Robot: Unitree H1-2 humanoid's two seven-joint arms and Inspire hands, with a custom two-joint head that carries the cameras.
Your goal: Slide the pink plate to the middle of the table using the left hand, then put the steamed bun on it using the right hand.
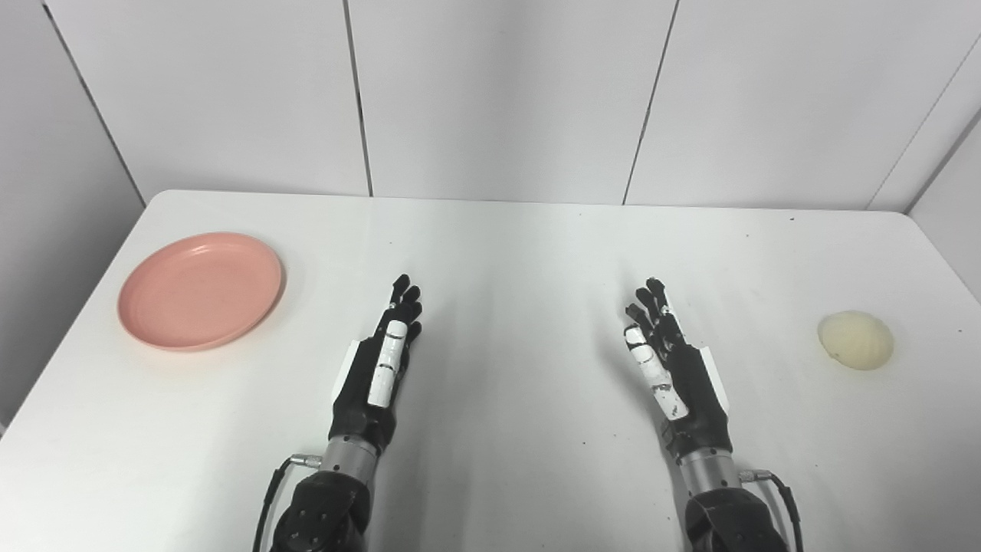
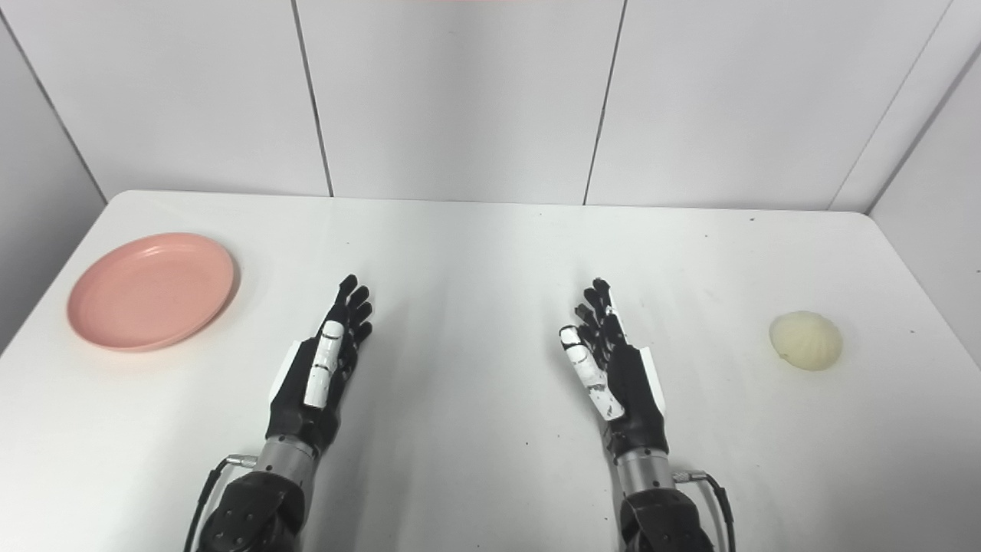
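- Sitting on the far left of the white surface (image 1: 490,253), the pink plate (image 1: 201,290) is round and shallow, with a raised rim, a smooth salmon-pink finish and nothing on it.
- At the far right of the surface lies the steamed bun (image 1: 855,340), a pale cream dome with faint pleated ridges, well apart from the plate.
- Between them, the left robot hand (image 1: 381,366) is held edge-on above the surface, palm turned inward, its black fingers stretched forward and slightly spread, holding nothing; it is near the plate but not touching it.
- The right robot hand (image 1: 670,360) mirrors it, also edge-on with fingers extended and apart, empty, and well short of the bun.
- Both forearms enter from the bottom edge, each with a thin black cable at the wrist.
- Plain white wall panels (image 2: 460,92) stand behind the surface.
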